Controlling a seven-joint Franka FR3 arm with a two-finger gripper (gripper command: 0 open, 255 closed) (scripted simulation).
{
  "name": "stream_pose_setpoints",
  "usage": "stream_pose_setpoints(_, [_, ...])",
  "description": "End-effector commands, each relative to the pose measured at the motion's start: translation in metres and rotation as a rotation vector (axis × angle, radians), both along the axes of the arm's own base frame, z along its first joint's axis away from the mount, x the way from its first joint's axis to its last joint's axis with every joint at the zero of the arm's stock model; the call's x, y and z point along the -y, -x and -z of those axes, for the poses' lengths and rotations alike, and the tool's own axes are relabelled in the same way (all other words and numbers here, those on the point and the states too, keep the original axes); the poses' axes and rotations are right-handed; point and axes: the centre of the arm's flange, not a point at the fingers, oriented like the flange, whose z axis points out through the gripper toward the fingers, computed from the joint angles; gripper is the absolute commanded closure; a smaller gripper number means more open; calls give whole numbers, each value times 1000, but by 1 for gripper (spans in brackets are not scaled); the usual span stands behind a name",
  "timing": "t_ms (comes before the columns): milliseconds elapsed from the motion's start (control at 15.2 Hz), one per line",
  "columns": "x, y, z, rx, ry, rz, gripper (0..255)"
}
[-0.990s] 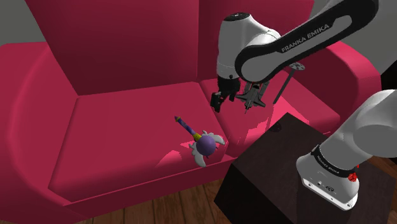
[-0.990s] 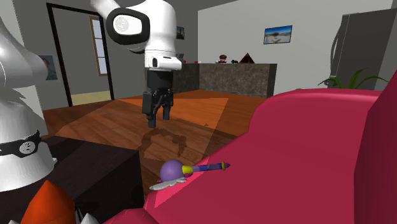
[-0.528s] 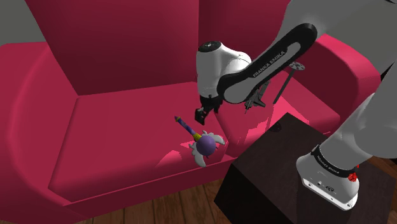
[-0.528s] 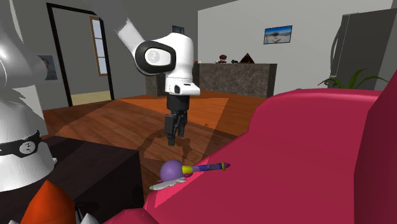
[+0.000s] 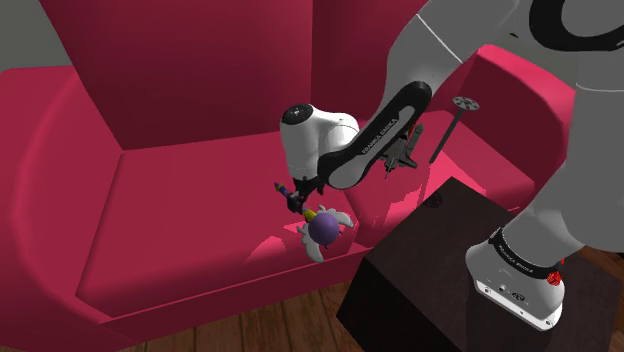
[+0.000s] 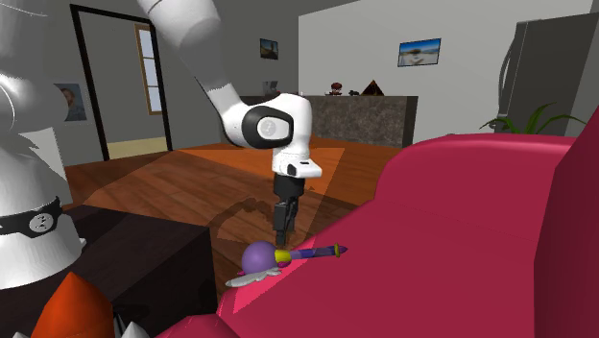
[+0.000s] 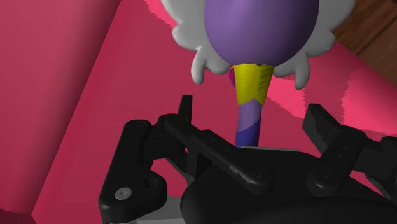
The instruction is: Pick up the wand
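Note:
The wand lies near the front edge of the pink sofa seat. It has a purple ball head with pale wings, a yellow collar and a thin blue-purple shaft. My black gripper has come down over the shaft, just behind the head. In the wrist view the wand runs between the two fingers of the gripper, which stand apart on either side of the shaft without clasping it. The second exterior view has the gripper pointing down right above the wand.
The dark box stand sits against the sofa's front at the shoulder view's lower right. A small dark spiky object and a thin pin-like object rest on the seat behind the arm. The sofa back rises behind.
The arm swung down and toward the shoulder view's left, bringing the gripper from above the seat's right part to straddle the wand's shaft. The wand has not moved.

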Motion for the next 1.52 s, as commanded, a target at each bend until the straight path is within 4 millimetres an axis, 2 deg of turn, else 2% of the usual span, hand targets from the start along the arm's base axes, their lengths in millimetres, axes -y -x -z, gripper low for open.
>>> stream_pose_setpoints(0, [-6,-3,14,1,4,-3,0])
stream_pose_setpoints(396, [-6,-3,49,1,4,-3,0])
stream_pose_setpoints(528, [-6,-3,49,1,5,-3,0])
stream_pose_setpoints(594, [-6,-3,50,1,4,-3,255])
stream_pose_setpoints(1188, [-6,-3,49,1,4,-3,255])
stream_pose_setpoints(1452, [-6,-3,28,1,4,-3,255])
